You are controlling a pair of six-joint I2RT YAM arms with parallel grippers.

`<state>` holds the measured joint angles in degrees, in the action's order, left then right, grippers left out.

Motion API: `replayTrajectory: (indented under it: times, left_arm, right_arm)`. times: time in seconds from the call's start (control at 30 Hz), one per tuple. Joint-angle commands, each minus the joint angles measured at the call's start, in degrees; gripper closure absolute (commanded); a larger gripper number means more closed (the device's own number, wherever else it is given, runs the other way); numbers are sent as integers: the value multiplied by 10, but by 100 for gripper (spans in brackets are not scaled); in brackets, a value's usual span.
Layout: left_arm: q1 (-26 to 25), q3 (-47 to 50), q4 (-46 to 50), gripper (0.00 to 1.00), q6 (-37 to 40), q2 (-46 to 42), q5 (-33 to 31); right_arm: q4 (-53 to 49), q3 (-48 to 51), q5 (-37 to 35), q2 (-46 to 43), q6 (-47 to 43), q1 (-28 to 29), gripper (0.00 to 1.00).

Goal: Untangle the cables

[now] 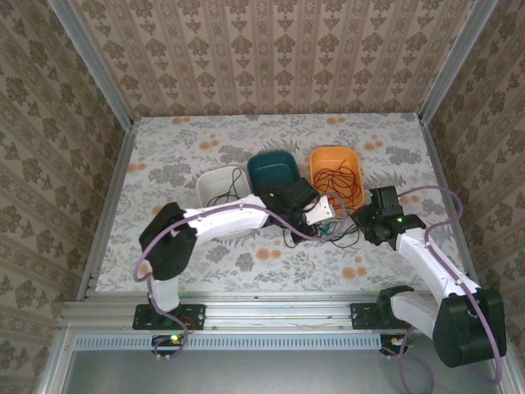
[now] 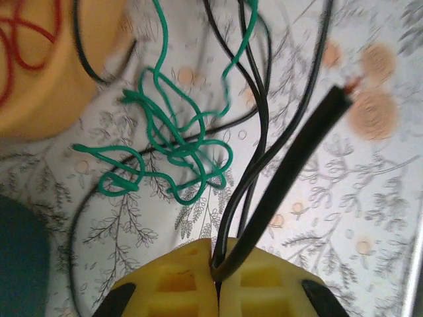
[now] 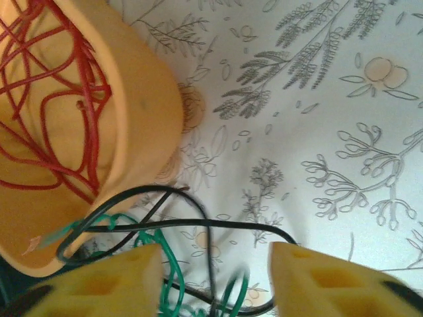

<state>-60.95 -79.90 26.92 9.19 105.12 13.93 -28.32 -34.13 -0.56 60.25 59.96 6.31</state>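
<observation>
A: What carries it all?

B: A flower-patterned surface (image 1: 164, 156). Three tubs stand in a row toward its far side: a white tub (image 1: 209, 176) on the left, a teal tub (image 1: 271, 154) in the middle and an orange tub (image 1: 336, 149) on the right.

A: And the hands?

B: Both are near the front of the orange tub. The left hand (image 2: 215, 254) is clenched, its yellow fingers pressed together on a black cable (image 2: 284, 178) that runs up out of them. The right hand (image 3: 215, 264) is released, with its fingers well apart above the strands beside the orange tub.

A: Where are the cables?

B: The red cable (image 1: 338, 182) lies coiled inside the orange tub. The green cable (image 2: 187, 157) sits in a knotted bunch on the surface just in front of that tub, with thin black strands crossing it. One black loop hangs over the tub's rim, and the wires between the two hands are crossed and tangled.
</observation>
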Motion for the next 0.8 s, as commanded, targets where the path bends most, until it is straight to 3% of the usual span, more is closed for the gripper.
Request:
replayTrajectory:
  times: [0.0, 0.2, 0.43, 0.77]
  left_arm:
    - [33, 26, -35, 100, -14, -71, 73]
    - [92, 80, -113, 100, -84, -138, 179]
    - [109, 91, -111, 100, -89, -151, 172]
    - [114, 98, -112, 100, -91, -145, 162]
  right_arm:
    - [-38, 15, -25, -12, 7, -11, 46]
    - [3, 26, 31, -20, -49, -27, 46]
    - [56, 14, 185, -43, -171, -27, 47]
    - [133, 48, 336, -113, -187, -22, 50]
